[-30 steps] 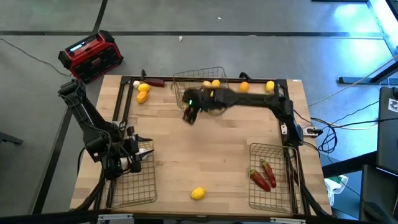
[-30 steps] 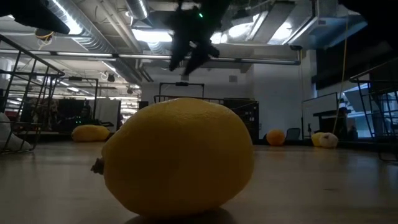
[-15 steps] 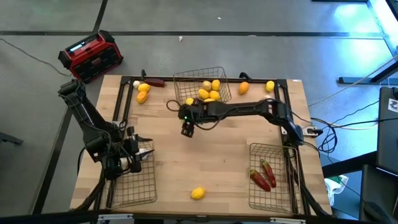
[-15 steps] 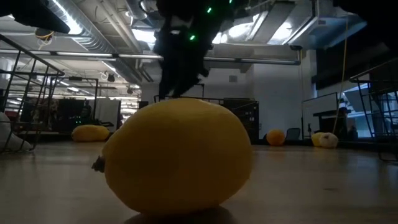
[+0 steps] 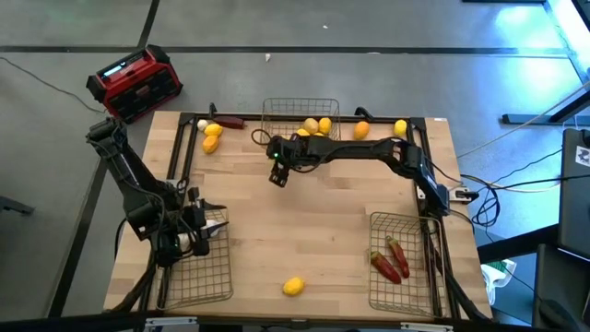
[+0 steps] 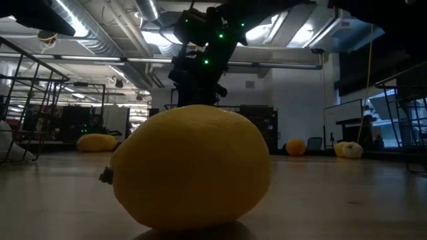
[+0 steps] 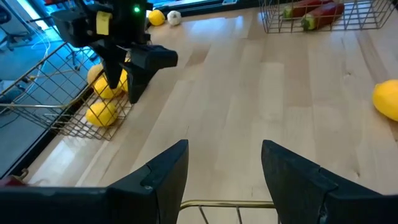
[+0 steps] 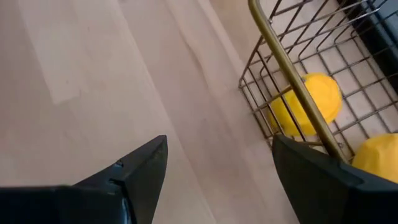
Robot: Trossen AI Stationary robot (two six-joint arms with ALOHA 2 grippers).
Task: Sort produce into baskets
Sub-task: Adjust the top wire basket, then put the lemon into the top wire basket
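Your left gripper [image 5: 205,228] hangs over the near-left basket [image 5: 198,273], jaws spread and holding nothing. That basket holds something white.

At the far-left edge you have two yellow fruits [image 5: 212,136] and a garlic bulb [image 5: 202,124] lying loose, well apart from either gripper.

In the middle, near the front edge, one lemon [image 5: 293,287] sits alone on the table [image 5: 313,221]. It lies between the two near baskets, somewhat closer to your left gripper than to your right. Its long axis runs roughly across the table.

Your right gripper [image 5: 277,174] hovers just beside the near-left corner of the far basket [image 5: 300,109], jaws apart and empty. The wrist view shows the basket rim just beside its fingers [image 8: 134,168], with lemons behind the mesh. So the yellow pile lies directly beyond and to the right of that gripper.

Further right, an orange fruit [image 5: 360,130] and another yellow one [image 5: 400,127] rest on the far edge. The near-right basket [image 5: 402,263] holds the red chilies [image 5: 391,259].

For the lone lemon, I judge your left arm the shorter reach.
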